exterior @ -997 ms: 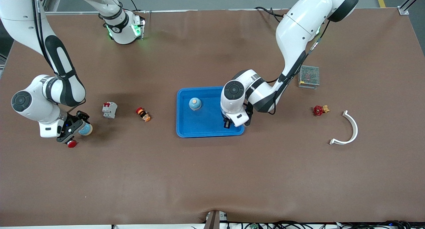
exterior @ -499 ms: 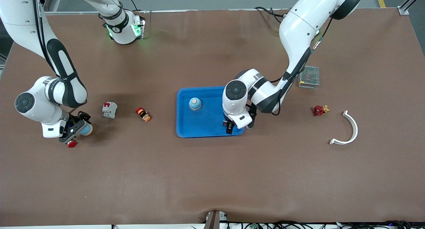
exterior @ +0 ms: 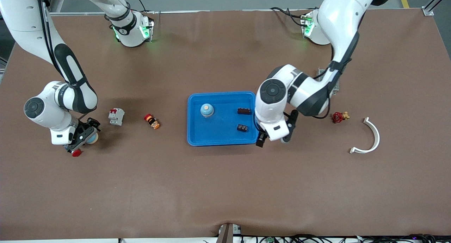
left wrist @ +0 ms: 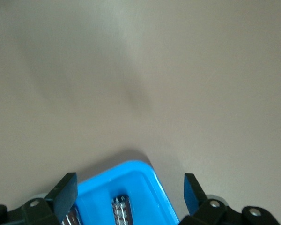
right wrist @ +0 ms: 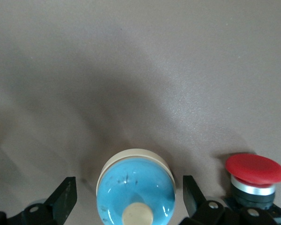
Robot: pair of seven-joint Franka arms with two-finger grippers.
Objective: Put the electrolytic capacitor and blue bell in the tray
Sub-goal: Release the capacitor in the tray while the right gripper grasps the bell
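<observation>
Two capacitors [exterior: 243,111] lie flat in the tray [exterior: 197,137] beside the wide left gripper [exterior: 261,141]; the right gripper [right wrist: 126,199], wide, straddles an upright blue bell [right wrist: 135,187].

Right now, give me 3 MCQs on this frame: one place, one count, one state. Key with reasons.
1. Where is the left gripper?
A. over the white curved piece
B. at the blue tray's corner toward the left arm's end
C. over the grey breaker

2. How many small dark parts lie in the tray?
A. none
B. one
C. two

3. What is the right gripper doing?
A. open, straddling a blue bell
B. shut on the red push button
C. parked over the tray

Key: 1 B, the left wrist view shows the tray corner between its fingers. 2 C, one dark part and another lie there beside a bell. 3 A, the blue bell sits between spread fingers, the red push button beside it.
</observation>
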